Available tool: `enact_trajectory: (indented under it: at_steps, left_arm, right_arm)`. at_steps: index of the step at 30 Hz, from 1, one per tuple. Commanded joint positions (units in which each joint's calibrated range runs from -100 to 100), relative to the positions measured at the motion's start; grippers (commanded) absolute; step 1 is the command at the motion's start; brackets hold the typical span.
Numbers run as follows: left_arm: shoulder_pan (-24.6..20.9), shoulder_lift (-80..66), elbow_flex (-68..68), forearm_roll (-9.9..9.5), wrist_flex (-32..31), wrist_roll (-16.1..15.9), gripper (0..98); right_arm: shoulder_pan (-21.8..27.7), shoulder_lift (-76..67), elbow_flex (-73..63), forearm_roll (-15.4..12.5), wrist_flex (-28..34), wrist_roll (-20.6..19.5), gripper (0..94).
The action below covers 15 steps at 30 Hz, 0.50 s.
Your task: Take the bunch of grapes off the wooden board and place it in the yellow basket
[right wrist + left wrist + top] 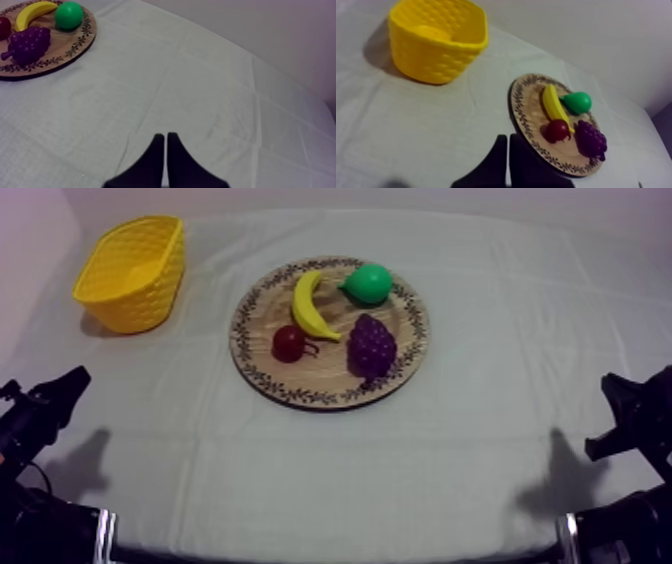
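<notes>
The bunch of grapes (pixel 371 345) lies flat on the wooden board (pixel 322 384), on the part toward the desk's right and near edges, with nothing gripping it. Just beside it, toward the left edge, is the small red fruit (pixel 289 343). The banana (pixel 308 305) lies beyond that, and the pear (pixel 368 284) sits toward the far edge. None of them seems to lie on the grapes, which should leave room for fingers to come down from above. The board sits about the middle of the desk (pixel 420 478), likely so either arm can reach it. The yellow basket (pixel 135 296) stands at the far left corner, mouth up and well apart from the board, so the left arm looks the natural carrier. The left gripper (pixel 507 138) is raised by the left edge, fingers clenched together on nothing. The right gripper (pixel 165 135) sits by the right edge, fingers pressed into a narrow wedge, empty. By this, the pick has not begun.
</notes>
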Motion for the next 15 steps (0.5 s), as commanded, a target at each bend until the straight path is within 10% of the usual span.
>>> enact_trajectory:
  at_steps: [1, 15]
  left_arm:
    - [-0.51, 4.13, -1.03, 3.50, 0.00, -3.99, 0.0]
    - [1.68, 30.25, -25.62, 7.70, 10.21, -7.35, 0.0]
  right_arm:
    - [-0.01, 0.00, 0.00, -0.01, -0.01, 0.02, 0.3]
    - [-0.01, 0.00, 0.00, -0.01, -0.01, 0.02, 0.3]
